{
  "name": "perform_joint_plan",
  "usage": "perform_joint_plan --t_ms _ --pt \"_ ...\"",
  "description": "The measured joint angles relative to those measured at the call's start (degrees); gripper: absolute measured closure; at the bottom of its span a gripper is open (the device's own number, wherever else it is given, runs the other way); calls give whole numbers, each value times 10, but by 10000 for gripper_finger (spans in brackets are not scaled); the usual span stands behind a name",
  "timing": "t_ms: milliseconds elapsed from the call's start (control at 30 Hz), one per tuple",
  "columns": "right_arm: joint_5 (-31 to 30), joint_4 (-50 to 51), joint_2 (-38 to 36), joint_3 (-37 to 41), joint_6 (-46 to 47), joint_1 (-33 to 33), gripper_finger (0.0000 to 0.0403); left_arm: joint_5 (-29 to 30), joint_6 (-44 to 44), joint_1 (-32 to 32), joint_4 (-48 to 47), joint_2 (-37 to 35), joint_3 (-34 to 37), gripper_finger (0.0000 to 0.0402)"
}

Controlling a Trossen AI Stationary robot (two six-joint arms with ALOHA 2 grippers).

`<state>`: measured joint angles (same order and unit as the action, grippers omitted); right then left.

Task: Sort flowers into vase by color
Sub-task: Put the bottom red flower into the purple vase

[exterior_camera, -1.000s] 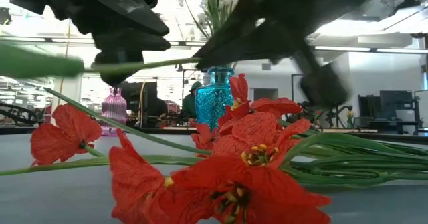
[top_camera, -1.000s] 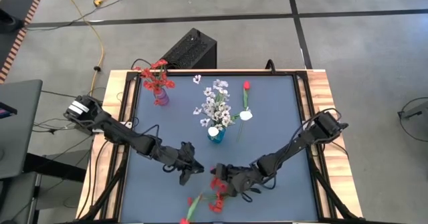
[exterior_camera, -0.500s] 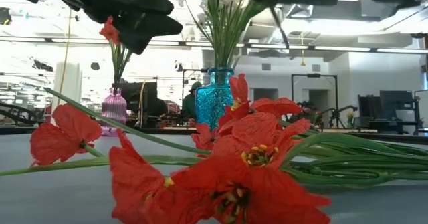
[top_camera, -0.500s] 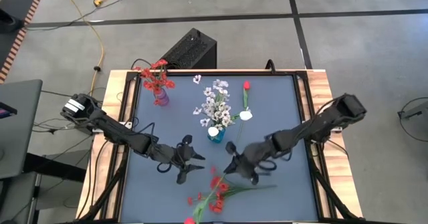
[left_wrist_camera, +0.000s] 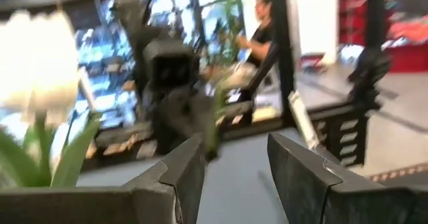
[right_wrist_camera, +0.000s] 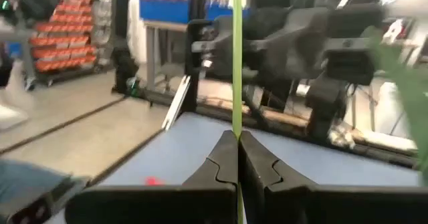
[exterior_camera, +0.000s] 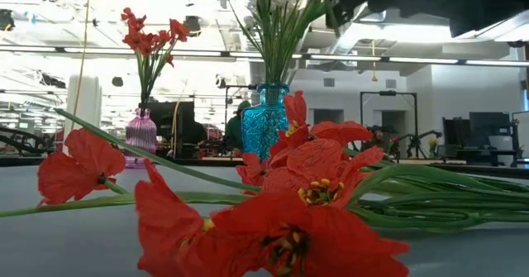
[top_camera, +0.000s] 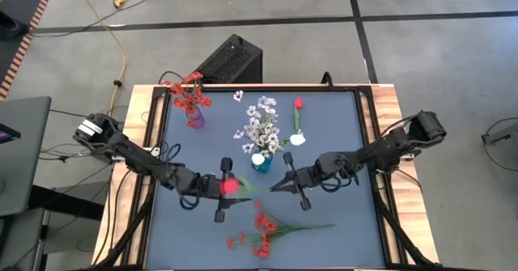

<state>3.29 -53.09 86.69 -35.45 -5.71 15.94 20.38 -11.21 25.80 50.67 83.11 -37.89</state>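
Observation:
My right gripper [top_camera: 273, 188] [right_wrist_camera: 239, 140] hovers over the table's middle, shut on the thin green stem of a single red flower [top_camera: 229, 186]. That flower's bloom floats over my left gripper [top_camera: 222, 192] [left_wrist_camera: 234, 174], which faces the right one, open and holding nothing. A spray of red flowers [top_camera: 263, 230] [exterior_camera: 281, 219] lies flat near the table's near edge. A purple vase [top_camera: 194, 117] holds red flowers [top_camera: 188, 93]. A blue vase [top_camera: 261, 163] holds white flowers [top_camera: 261, 129]. My right gripper pinches the red flower's green stem [right_wrist_camera: 237, 117] between its two shut fingers. The fingers lie level and point toward the table's left. The stem slants up and away from the fingertips toward the left arm. The flower hangs clear of the table and the spray.
A loose red flower [top_camera: 298, 105] and a white bloom [top_camera: 298, 139] lie right of the blue vase. A small white bloom [top_camera: 239, 95] lies at the far edge. A raised black metal rim [top_camera: 380, 141] frames the blue table. A person shows in the room beyond [left_wrist_camera: 257, 33].
Both grippers have risen from the red spray and rolled. My right gripper has gone toward the table's far edge, carrying one red flower up clear of the spray. My left gripper has let go of the stem and opened. The spray has stayed on the table.

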Motion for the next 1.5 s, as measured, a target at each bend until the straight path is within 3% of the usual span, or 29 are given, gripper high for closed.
perform_joint_plan --t_ms 200,467,700,900,1133,1500 --pt "-14 -18 26 -29 -1 0 380 -31 -14 -1 40 0 0 248" --pt "-23 -15 96 -74 1 -4 380 -22 1 -2 39 0 0 248" --pt "-29 -30 112 -85 -1 -11 380 -31 9 0 32 0 0 253" --pt "-32 -27 102 -84 -1 -11 380 -32 -1 1 41 0 0 297" --pt "-30 -26 101 -84 -3 -10 377 -31 -17 1 42 0 0 391" --pt "-29 -27 101 -84 34 -10 317 -5 7 1 46 0 0 401"
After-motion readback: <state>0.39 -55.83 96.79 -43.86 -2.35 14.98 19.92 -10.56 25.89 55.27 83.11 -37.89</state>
